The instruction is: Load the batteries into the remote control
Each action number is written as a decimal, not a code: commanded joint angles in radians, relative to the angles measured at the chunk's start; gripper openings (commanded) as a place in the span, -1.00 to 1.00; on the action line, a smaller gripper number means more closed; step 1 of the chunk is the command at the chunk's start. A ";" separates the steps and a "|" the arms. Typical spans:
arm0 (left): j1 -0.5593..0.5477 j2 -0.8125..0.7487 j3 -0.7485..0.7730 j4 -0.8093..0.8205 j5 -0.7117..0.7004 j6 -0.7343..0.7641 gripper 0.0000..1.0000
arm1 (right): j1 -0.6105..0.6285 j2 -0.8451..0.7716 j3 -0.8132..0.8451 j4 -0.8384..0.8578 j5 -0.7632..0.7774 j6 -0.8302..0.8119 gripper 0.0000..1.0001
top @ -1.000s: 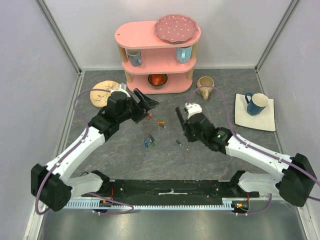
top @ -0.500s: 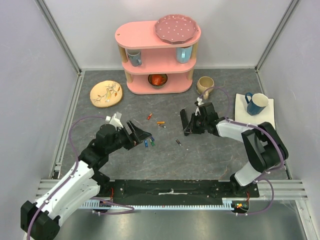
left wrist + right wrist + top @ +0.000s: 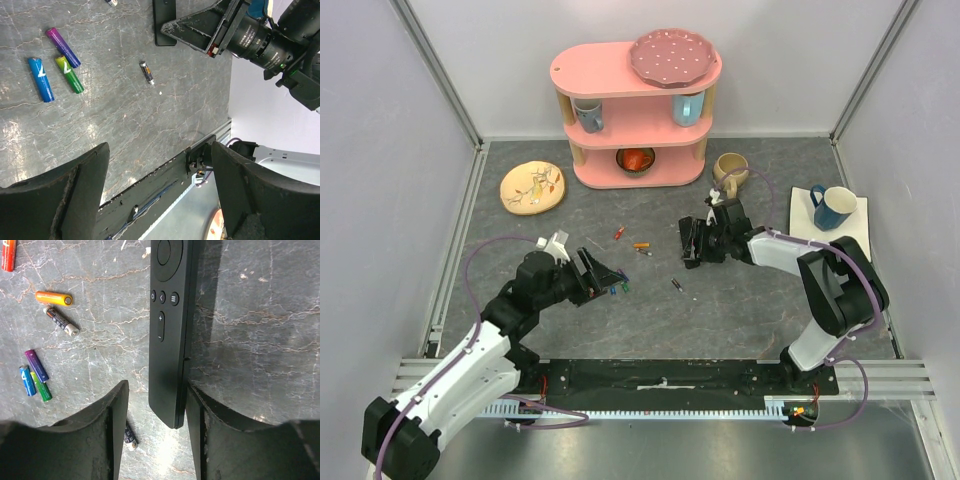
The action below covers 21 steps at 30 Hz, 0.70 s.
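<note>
1. Your right gripper (image 3: 157, 390) is open. Its fingers (image 3: 114, 432) straddle the near end of the remote control (image 3: 167, 315). One finger stands clear of the remote's edge. The other sits right against the opposite edge, and you cannot tell whether it touches.
2. The remote lies flat on the grey table (image 3: 750, 310) with its button face up, so no recess shows.
3. Out from that gripper in your right wrist view, a second dark battery (image 3: 130, 435) lies just beside the clear finger, partly hidden by it.
4. Farther off, the orange battery (image 3: 54, 298) and a dark battery (image 3: 61, 321) with a silver tip lie close together. The red battery (image 3: 7, 252) is cut off at the frame's corner.
5. Your left gripper (image 3: 160, 150) is spread wide with nothing between its fingers, and it is held over the table.
6. From above, its tips are just beside a small cluster: the blue battery (image 3: 41, 79) and green battery (image 3: 70, 74) side by side, and the purple battery (image 3: 63, 40) next to the green.
7. The two grippers are well apart, with the loose batteries between them.
</note>
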 commanded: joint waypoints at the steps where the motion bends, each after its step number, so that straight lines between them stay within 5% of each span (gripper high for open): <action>1: -0.002 0.014 0.007 0.042 0.035 0.021 0.73 | -0.003 0.026 0.008 -0.107 0.084 -0.038 0.15; 15: -0.002 0.015 0.036 -0.044 -0.009 0.084 0.74 | -0.050 -0.155 -0.043 -0.241 0.225 -0.098 0.39; 21: -0.002 0.018 0.080 -0.134 -0.084 0.151 0.79 | 0.001 -0.492 -0.101 -0.204 0.259 -0.109 0.41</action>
